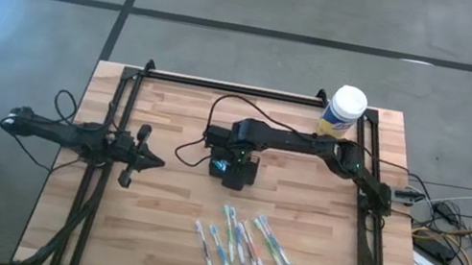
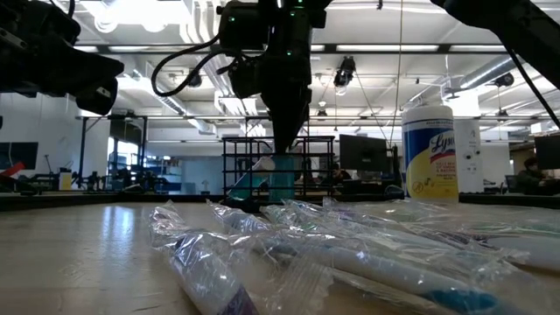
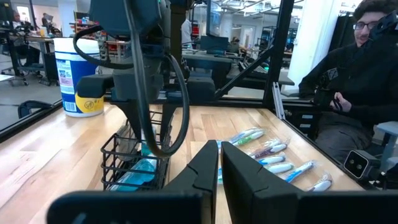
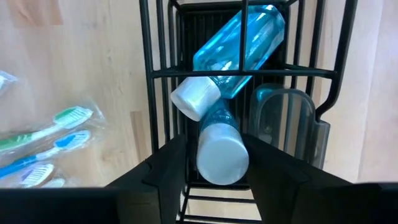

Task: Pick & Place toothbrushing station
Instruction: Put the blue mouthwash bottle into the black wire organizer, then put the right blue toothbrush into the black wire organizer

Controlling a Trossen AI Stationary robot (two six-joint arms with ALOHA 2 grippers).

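The toothbrushing station, a black wire holder, stands on the wooden table near its middle. Inside it a blue bottle lies slanted, and a second blue bottle stands on end with its white cap upward. My right gripper points down over the holder, open, one finger on each side of that cap. At the table's left my left gripper stays level and shut, holding nothing. My right gripper comes from above with its fingers on either side of the upright bottle's white cap. A narrow gap shows on one side. Whether the other finger touches the cap, I cannot tell. The bottle stands inside the holder.
Several toothbrushes in clear wrappers lie near the table's front edge. A white-lidded, yellow-labelled canister stands at the far right corner. A clear grey case sits in the holder. A person sits beyond the table's right side.
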